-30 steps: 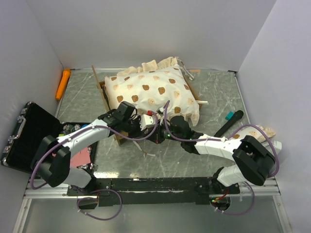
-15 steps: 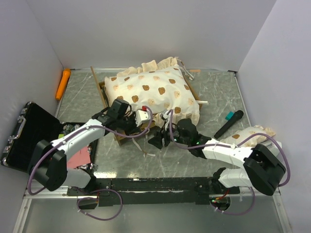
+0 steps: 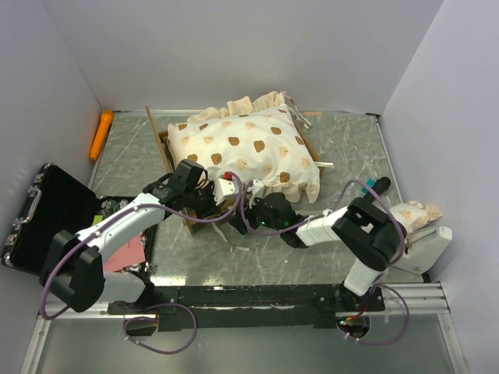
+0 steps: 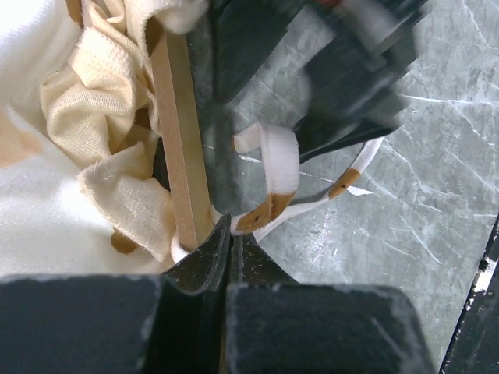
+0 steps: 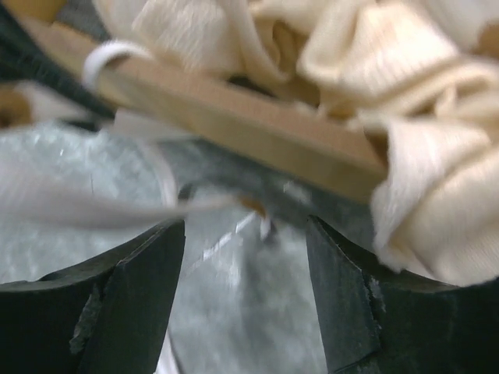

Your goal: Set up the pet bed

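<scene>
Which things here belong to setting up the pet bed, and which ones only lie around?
For the job: bed frame, mattress, pillow, ribbon tie.
Lying about: black case, orange object, black marker.

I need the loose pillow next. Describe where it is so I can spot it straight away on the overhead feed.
Start at the pet bed, the big bear-print bundle at the far middle of the table. Go to the table's right edge by the wall: the pillow lies there, partly behind the right arm. It is the only small cream cushion lying off the bed.
</scene>
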Robot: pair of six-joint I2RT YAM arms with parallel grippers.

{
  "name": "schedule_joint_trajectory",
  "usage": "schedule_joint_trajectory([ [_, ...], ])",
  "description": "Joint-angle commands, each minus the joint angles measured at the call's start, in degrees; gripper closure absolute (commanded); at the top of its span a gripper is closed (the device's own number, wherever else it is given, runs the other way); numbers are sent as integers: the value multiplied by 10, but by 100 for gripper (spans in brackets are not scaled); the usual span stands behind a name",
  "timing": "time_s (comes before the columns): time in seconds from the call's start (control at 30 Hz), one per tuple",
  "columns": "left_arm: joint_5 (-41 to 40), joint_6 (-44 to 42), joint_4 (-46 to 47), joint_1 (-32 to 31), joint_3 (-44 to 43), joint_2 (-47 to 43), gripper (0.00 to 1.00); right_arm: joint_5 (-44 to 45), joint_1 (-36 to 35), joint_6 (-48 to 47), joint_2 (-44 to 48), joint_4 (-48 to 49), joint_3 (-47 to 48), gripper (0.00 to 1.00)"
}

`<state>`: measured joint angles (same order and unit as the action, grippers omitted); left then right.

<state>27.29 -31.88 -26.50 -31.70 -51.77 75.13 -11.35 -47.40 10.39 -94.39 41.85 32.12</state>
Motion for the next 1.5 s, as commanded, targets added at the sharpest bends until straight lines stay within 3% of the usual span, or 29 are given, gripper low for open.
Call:
schedule_joint_trajectory([
  [0.0, 39, -1, 10, 0, -14, -33, 99, 19, -5, 9, -47, 71, 37, 32],
  [0.17, 41, -2, 8, 0, -15, -33, 99, 34, -7, 22, -106, 69, 60, 41],
  [0.2, 41, -2, 8, 0, -16, -32, 99, 34, -5, 24, -113, 75, 61, 47],
  [0.3, 38, -6, 3, 0, -18, -33, 99, 39, -5, 34, -114, 103, 40, 81],
  [0.4, 38, -8, 0, 1, -15, -33, 99, 41, -5, 27, -98, 120, 17, 100],
  [0.63, 25, -11, -3, 1, -12, -31, 99, 29, -9, 4, -7, 86, -34, 100],
  [0.73, 15, -20, -14, 2, -11, -34, 99, 41, -36, -30, 59, -28, -33, 100],
  [0.83, 5, -27, -34, 1, -15, -28, 98, 29, -109, -89, 117, -175, -12, 100],
  [0.9, 0, -32, -52, 1, -22, -21, 90, -13, -146, -114, 140, -238, 1, 100],
  [1.03, -4, -34, -72, 1, -19, -29, 59, -96, -191, -86, 127, -307, 22, 100],
  [1.1, -6, -34, -76, 1, -18, -40, 50, -132, -204, -62, 119, -296, 20, 100],
  [1.2, -1, -38, -93, 1, -25, -57, 43, -175, -210, -14, 125, -238, -20, 100],
  [1.3, 8, -39, -103, 1, -33, -61, 40, -178, -210, 33, 114, -200, -37, 100],
  [1.47, 25, -23, -96, 1, -33, -53, 39, -163, -216, 66, 41, -205, 10, 100],
])
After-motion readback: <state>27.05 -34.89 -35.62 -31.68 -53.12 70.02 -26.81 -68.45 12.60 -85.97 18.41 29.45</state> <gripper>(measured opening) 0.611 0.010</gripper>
